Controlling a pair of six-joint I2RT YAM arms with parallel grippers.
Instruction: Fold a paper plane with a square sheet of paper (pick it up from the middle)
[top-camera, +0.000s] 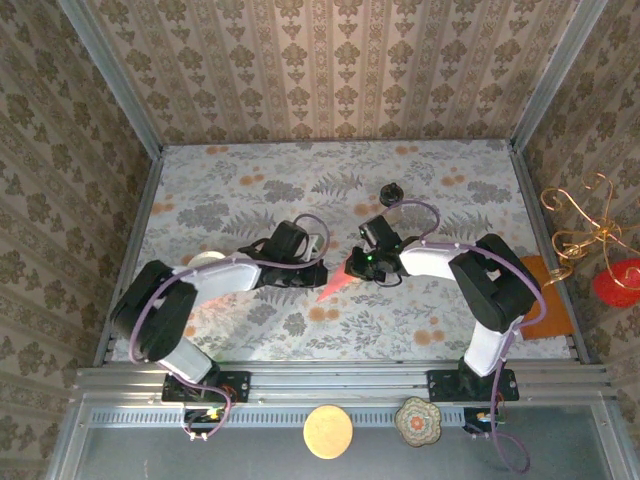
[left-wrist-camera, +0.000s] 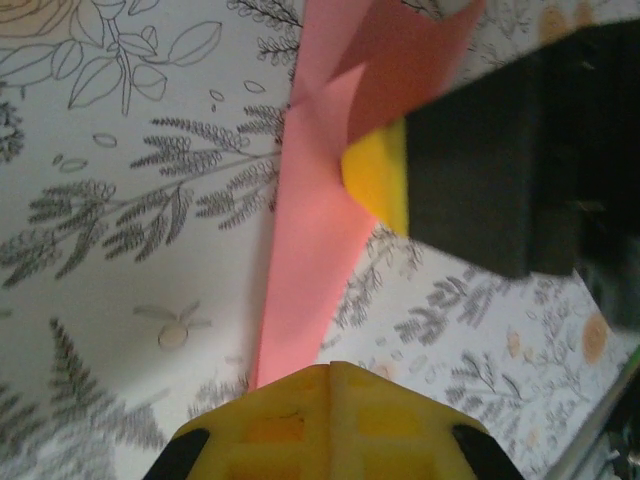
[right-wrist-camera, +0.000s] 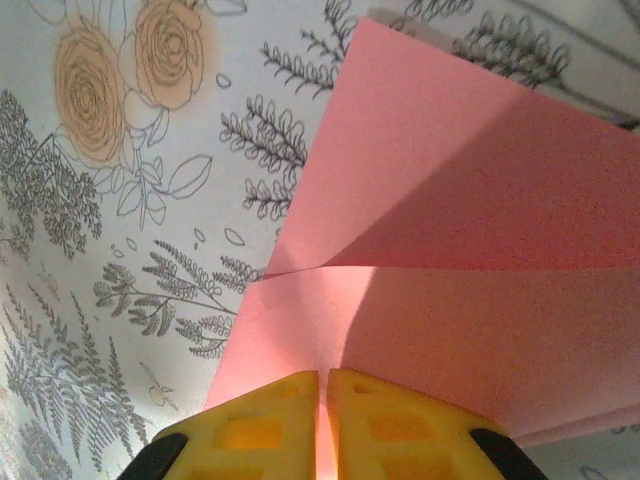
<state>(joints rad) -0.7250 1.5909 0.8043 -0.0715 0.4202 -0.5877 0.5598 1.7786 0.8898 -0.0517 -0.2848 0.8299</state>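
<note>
The right gripper (right-wrist-camera: 323, 382), yellow-padded, presses on the paper plane (right-wrist-camera: 450, 300), a creased salmon-pink wedge tapering to a point. It sits at the middle of the floral-print table (top-camera: 450, 200).

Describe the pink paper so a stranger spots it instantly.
On the floral table, look where the left tool and right tool meet. The pink paper lies between them: folded and pointed, pinker than the orange sheet at the right edge.

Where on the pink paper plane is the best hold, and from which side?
Pinch the paper plane edge-on at its wide end, coming from the right, pads on both faces: thin, layered paper offers only edges.
</note>
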